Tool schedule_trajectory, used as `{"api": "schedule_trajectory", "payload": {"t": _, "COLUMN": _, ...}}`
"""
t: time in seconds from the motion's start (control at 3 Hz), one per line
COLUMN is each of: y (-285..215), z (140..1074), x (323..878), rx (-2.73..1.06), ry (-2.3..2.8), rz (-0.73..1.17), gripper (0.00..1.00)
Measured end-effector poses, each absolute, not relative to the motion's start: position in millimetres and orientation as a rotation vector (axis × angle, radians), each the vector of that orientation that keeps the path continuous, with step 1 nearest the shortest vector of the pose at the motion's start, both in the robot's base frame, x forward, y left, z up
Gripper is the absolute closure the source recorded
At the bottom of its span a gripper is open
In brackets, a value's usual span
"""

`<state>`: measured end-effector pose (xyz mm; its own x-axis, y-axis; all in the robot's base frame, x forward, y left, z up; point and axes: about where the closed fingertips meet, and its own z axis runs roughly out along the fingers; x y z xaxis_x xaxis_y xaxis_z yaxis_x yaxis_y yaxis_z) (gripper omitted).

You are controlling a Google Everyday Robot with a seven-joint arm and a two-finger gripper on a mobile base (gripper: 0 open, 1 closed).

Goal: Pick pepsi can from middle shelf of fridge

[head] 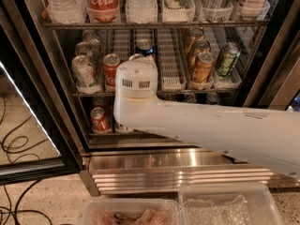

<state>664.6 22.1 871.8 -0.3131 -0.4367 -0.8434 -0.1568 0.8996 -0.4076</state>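
Observation:
The pepsi can, dark blue with a silver top, stands in a white slotted lane of the middle shelf inside the black-framed fridge. Only its upper part shows above my arm's round white wrist housing. My gripper is at the front of the middle shelf, directly in front of the pepsi can and almost wholly hidden behind the wrist housing. My white arm runs in from the lower right across the lower shelf.
A red Coca-Cola can and silver cans stand left of the pepsi can, bronze-gold cans and a green can right. Bottles fill the top rack. Ribbed steel base, plastic tubs, floor cables lie below.

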Motion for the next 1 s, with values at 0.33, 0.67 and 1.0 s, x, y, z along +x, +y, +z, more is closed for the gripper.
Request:
{"api": "schedule_trajectory", "payload": {"t": 0.33, "y": 19.7, "z": 895.8, "x": 649.3, "rx": -0.422, "ry": 1.844, "rz": -0.286, "gripper": 1.0}}
{"api": "schedule_trajectory", "payload": {"t": 0.67, "y": 17.8, "z": 900.3, "x": 646.9, "rx": -0.417, "ry": 1.837, "rz": -0.286, "gripper": 1.0}}
{"api": "schedule_trajectory", "payload": {"t": 1.0, "y": 16.4, "z": 904.8, "x": 644.1, "rx": -0.413, "ry": 1.824, "rz": -0.28, "gripper": 1.0}}
